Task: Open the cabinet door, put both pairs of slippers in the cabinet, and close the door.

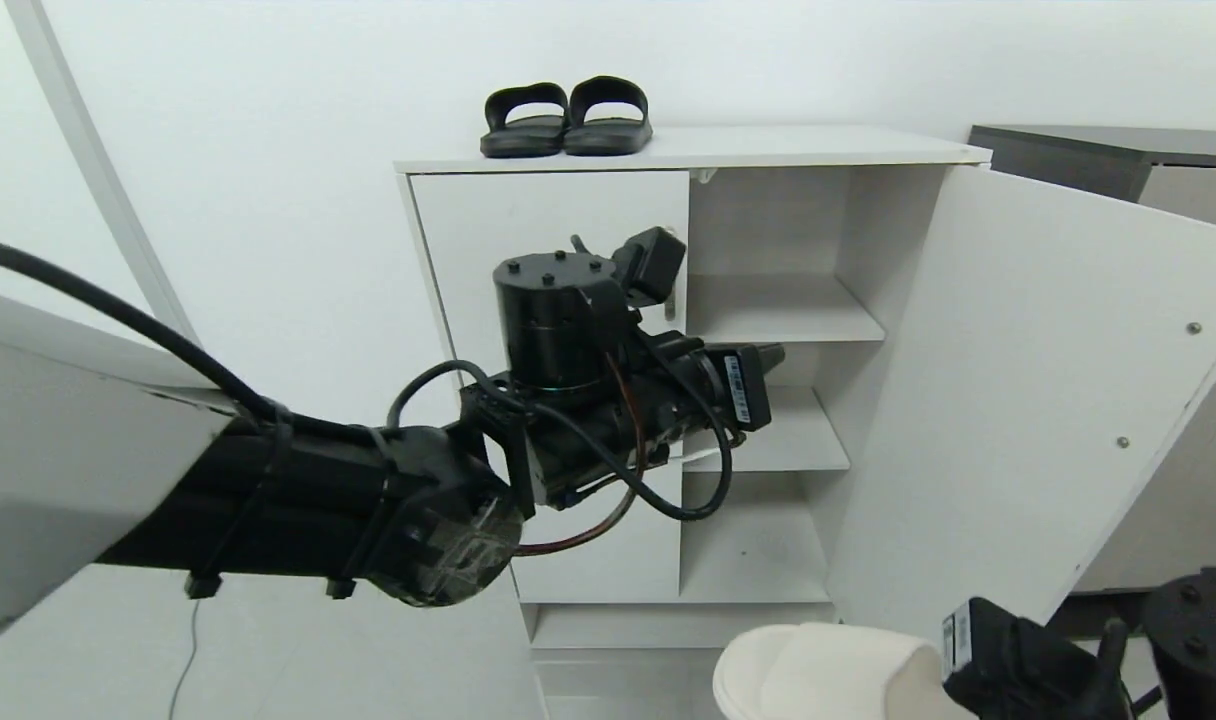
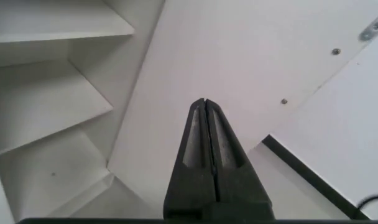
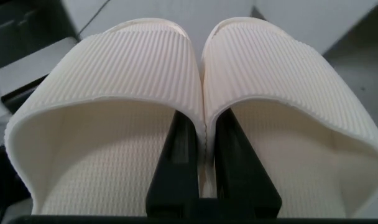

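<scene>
The white slippers [image 1: 818,670] hang closest, at 5 o'clock in the head view. The right gripper [image 3: 204,171] grips them as a pair, one finger inside each slipper with the two inner walls clamped between, toes pointing away from the wrist. Next out, the left arm runs in from 9 o'clock to the centre. Its left gripper [image 2: 206,143] is clenched on nothing, pads pressed together, just in front of the open half of the cabinet [image 1: 688,148]. Behind it the right door [image 1: 1018,400] stands wide toward 3 o'clock, baring an upper shelf [image 1: 783,310], a middle shelf [image 1: 783,440] and the lowest compartment [image 1: 758,550]. Farthest, at 12 o'clock, the black slippers [image 1: 566,118] rest side by side on the cabinet top.

The step in hand looks to be stowing the white pair. I'd carry them in toes first and level and aim for the lowest compartment, which is nearest. They need steering between the door's edge and the centre divider, and releasing only once the soles lie flat. The left arm crowds the opening and ought to draw back first.

The pair's heels are cut off at 6 o'clock. The right fingertips are buried in the slippers. The left arm hides the divider's middle and part of the left-hand door [image 1: 548,215].
</scene>
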Tool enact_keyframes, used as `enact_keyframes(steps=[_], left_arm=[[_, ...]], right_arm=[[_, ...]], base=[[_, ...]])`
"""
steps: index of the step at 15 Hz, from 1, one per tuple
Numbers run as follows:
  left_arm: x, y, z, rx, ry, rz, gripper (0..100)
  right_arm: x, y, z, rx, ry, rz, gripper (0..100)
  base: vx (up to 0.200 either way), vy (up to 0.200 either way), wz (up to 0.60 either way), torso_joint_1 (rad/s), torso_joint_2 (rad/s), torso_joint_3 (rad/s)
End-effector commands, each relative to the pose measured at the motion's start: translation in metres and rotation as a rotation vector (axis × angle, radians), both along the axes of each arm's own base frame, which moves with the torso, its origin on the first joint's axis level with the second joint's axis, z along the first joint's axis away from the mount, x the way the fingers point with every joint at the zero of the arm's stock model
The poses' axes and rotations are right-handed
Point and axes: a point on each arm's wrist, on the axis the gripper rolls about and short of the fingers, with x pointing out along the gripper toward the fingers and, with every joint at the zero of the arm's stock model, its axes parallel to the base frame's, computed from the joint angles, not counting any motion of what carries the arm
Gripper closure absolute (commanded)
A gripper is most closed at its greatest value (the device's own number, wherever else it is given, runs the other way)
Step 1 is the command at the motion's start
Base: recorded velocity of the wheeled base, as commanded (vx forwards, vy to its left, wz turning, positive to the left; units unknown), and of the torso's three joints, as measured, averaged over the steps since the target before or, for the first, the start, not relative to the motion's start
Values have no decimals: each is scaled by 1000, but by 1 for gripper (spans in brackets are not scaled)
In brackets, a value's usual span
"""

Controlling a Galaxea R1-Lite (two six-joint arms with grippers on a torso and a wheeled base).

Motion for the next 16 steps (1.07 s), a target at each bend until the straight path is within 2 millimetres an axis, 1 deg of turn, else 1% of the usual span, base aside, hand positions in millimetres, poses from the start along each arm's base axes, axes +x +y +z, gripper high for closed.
enact_keyframes(steps=[1, 2, 3, 4, 5, 6, 7, 8, 9, 10, 11, 12, 13, 14, 16], left_arm=[[-16, 56, 36, -24, -56, 96, 100], [-29, 80, 43, -5, -56, 132, 100], [-40, 97, 44, 19, -44, 159, 100], [-66, 129, 41, 72, -1, 228, 100], [-83, 146, 38, 100, 14, 290, 100], [-108, 168, 31, 145, -4, 396, 100], [-136, 186, 30, 159, -71, 461, 100], [-167, 204, 28, 167, -142, 507, 100], [-190, 226, 16, 221, -168, 620, 100], [-208, 242, 4, 280, -180, 726, 100], [-233, 255, -16, 327, -183, 813, 100], [-253, 263, -34, 336, -168, 910, 100], [-268, 266, -53, 347, -151, 991, 100], [-279, 268, -73, 357, -137, 1044, 100], [-295, 267, -110, 362, -131, 1118, 100]], right_arm=[[43, 6, 0, -18, 5, -222, 100], [54, 13, -1, -1, 7, -331, 100], [64, 20, -2, 22, 1, -418, 100], [85, 35, -7, 71, -36, -574, 100], [98, 44, -10, 100, -66, -654, 100], [116, 56, -16, 134, -113, -747, 100], [127, 62, -25, 128, -147, -816, 100], [135, 68, -28, 139, -181, -872, 100], [145, 70, -31, 150, -208, -922, 100], [149, 70, -32, 154, -225, -954, 100], [154, 69, -31, 156, -243, -994, 100], [156, 69, -31, 157, -248, -1006, 100], [156, 68, -31, 155, -248, -1009, 100], [156, 68, -32, 151, -247, -1011, 100], [156, 68, -32, 150, -247, -1010, 100]], base=[[0, 0, 0, 0, 0, 0], [0, 0, 0, 0, 0, 0], [0, 0, 0, 0, 0, 0], [0, 0, 0, 0, 0, 0], [0, 0, 0, 0, 0, 0], [0, 0, 0, 0, 0, 0], [0, 0, 0, 0, 0, 0], [0, 0, 0, 0, 0, 0], [0, 0, 0, 0, 0, 0], [0, 0, 0, 0, 0, 0], [0, 0, 0, 0, 0, 0], [0, 0, 0, 0, 0, 0], [0, 0, 0, 0, 0, 0], [0, 0, 0, 0, 0, 0], [0, 0, 0, 0, 0, 0]])
